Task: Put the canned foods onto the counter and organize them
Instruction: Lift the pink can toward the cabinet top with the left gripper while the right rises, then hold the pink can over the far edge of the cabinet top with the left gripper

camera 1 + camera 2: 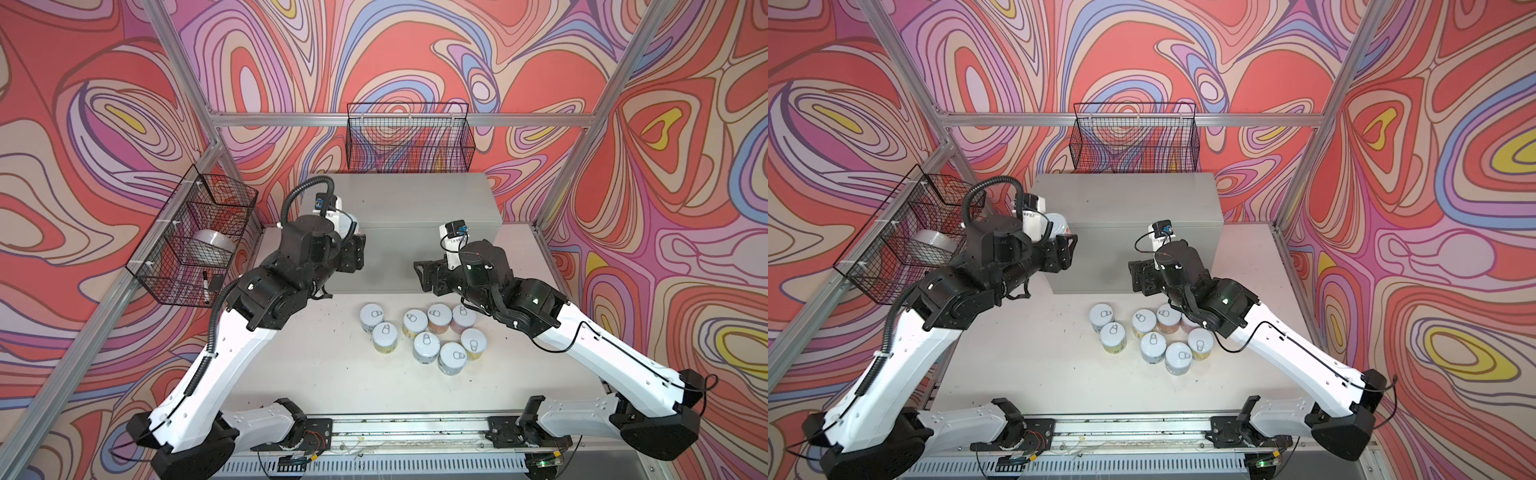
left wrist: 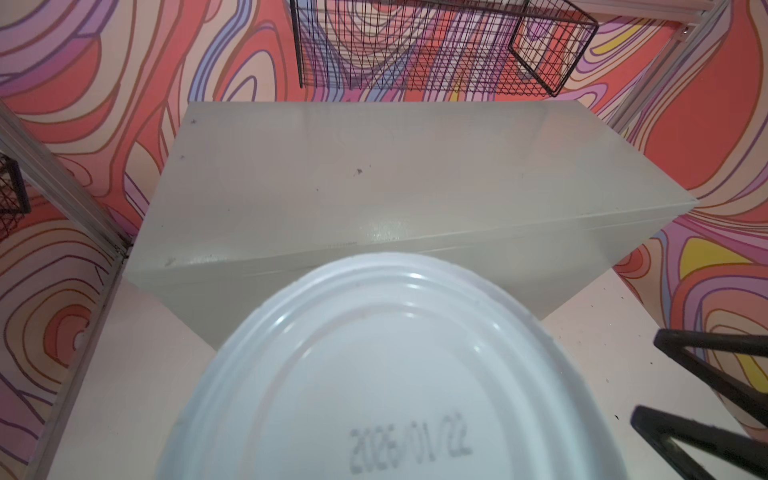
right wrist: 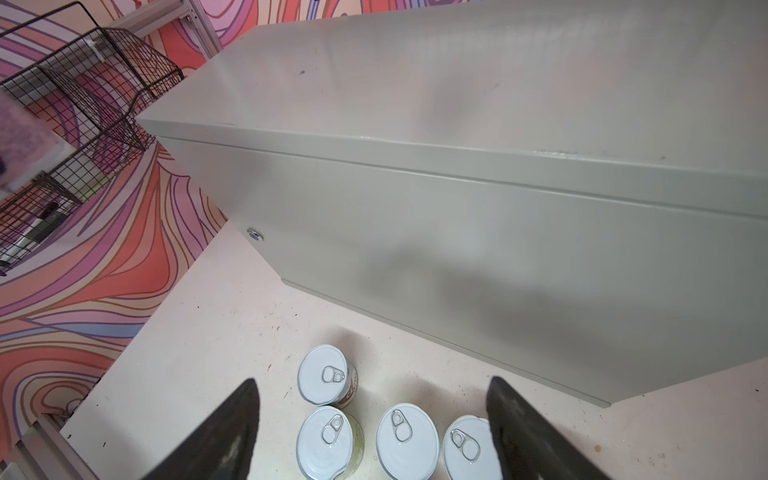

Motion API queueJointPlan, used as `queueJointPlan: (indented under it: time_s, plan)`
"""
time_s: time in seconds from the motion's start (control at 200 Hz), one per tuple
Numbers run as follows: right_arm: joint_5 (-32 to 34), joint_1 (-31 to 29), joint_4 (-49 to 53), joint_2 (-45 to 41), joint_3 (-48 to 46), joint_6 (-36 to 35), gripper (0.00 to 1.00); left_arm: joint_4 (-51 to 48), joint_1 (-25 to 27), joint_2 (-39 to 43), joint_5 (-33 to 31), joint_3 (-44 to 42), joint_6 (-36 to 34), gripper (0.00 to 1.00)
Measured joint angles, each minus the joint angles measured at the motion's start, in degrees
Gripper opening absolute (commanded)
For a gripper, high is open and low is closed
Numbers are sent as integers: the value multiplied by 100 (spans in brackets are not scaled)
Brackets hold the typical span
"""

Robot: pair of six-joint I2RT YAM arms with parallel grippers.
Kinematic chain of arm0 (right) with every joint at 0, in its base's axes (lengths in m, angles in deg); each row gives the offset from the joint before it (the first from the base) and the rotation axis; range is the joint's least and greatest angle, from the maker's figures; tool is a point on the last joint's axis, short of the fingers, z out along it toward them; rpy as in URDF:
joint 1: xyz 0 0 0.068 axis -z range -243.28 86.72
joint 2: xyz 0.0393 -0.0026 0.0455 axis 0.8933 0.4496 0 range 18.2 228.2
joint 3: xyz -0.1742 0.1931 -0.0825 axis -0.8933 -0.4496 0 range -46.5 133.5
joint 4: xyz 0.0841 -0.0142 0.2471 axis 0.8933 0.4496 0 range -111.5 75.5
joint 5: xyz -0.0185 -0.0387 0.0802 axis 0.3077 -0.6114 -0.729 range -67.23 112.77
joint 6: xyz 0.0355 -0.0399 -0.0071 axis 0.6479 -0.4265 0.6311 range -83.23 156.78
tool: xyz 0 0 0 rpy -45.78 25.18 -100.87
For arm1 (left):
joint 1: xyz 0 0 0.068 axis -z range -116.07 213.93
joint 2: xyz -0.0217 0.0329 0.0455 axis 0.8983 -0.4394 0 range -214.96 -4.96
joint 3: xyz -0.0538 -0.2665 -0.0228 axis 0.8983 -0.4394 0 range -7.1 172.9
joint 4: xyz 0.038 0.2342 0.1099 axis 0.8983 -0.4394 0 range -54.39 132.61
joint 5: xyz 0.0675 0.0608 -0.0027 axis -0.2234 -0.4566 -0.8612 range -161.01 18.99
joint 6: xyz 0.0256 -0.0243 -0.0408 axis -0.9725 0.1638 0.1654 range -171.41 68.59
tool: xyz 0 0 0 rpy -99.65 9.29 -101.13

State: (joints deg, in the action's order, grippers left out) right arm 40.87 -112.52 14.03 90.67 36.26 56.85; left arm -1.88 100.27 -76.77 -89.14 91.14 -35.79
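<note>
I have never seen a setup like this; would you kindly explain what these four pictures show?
Two white-and-black robot arms stand at a pale table. Two pictures look down from overhead; the other two come from cameras on the arms' wrists. Eight short pull-tab food cans stand clustered on the table before a light-grey metal cabinet, the counter. The left gripper holds a ninth can, seen end-on in its wrist picture. The right gripper is open and empty near the cluster.

Both top views high, looking down, wrist views close, sharing counter point(image 2: 374, 166)
</note>
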Motion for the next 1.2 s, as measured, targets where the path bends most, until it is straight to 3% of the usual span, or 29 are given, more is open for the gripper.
queueJointPlan:
  time_s: [0.356, 0.836, 1.202]
  plan:
    - [122, 0, -35, 76, 354, -125, 88, -17, -551, -1445, -304, 1427, -557, 0]
    - [291, 2, -24, 428, 925, -267, 88, -286, -1941, -2859, 555, 2796, -468, 0]
    - [310, 4, -13, 763, 1220, -293, 88, -170, -2339, -3672, 802, 3434, -422, 0]
